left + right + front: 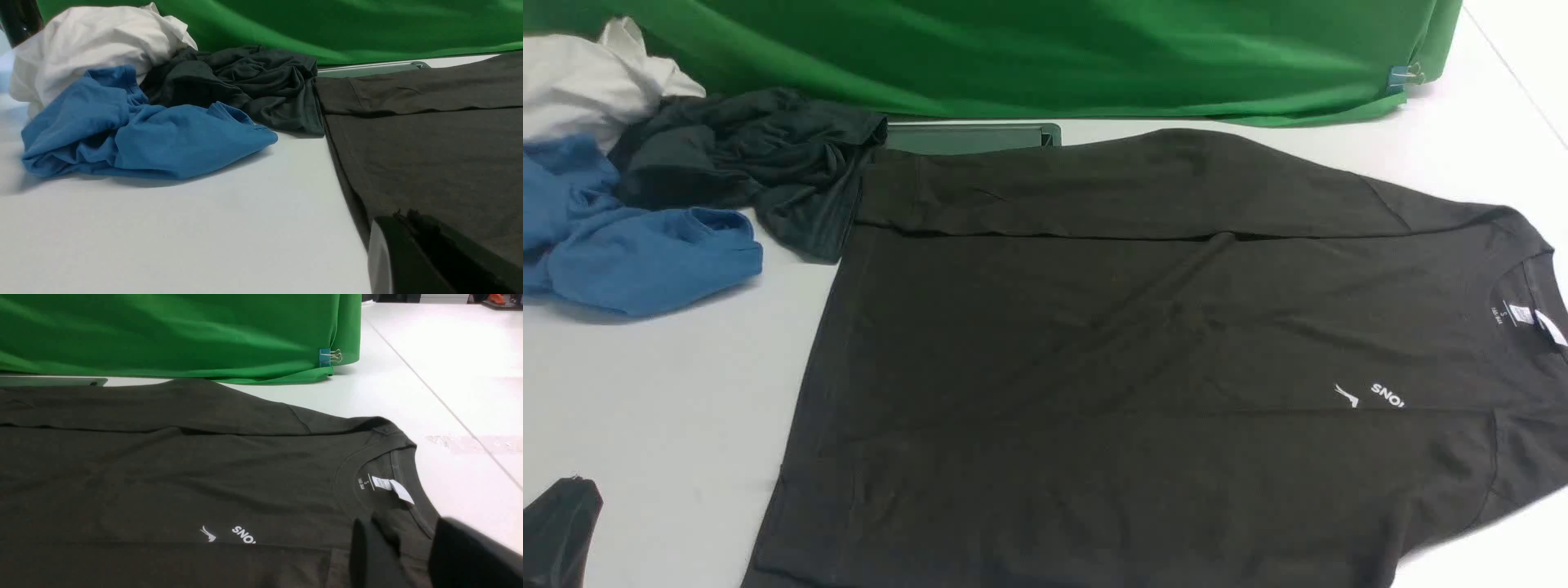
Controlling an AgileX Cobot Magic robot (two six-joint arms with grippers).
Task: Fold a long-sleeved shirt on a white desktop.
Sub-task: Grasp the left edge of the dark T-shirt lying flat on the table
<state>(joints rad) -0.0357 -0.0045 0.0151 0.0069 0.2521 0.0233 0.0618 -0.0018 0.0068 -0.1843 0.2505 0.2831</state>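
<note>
The long-sleeved shirt (1094,367) lies flat on the white desktop (670,408), collar to the right and hem to the left. Its far sleeve is folded across the body, and a second fold line runs along the near side below the white logo (1372,396). The white neck label (388,485) shows inside the collar. My left gripper (576,483) sits at the near left corner, shut on nothing, beside the shirt's (429,155) hem; its tips (402,214) are pressed together. My right gripper (402,526) hovers off to the near right of the shirt (163,465), jaws apart. It is out of the front view.
A blue garment (645,253), a shiny black garment (760,163) and a white garment (588,82) are heaped at the far left. The green backdrop (1054,49) closes off the back, with a clip (1405,75) at its right end. The grey hatch (972,137) peeks out behind the shirt.
</note>
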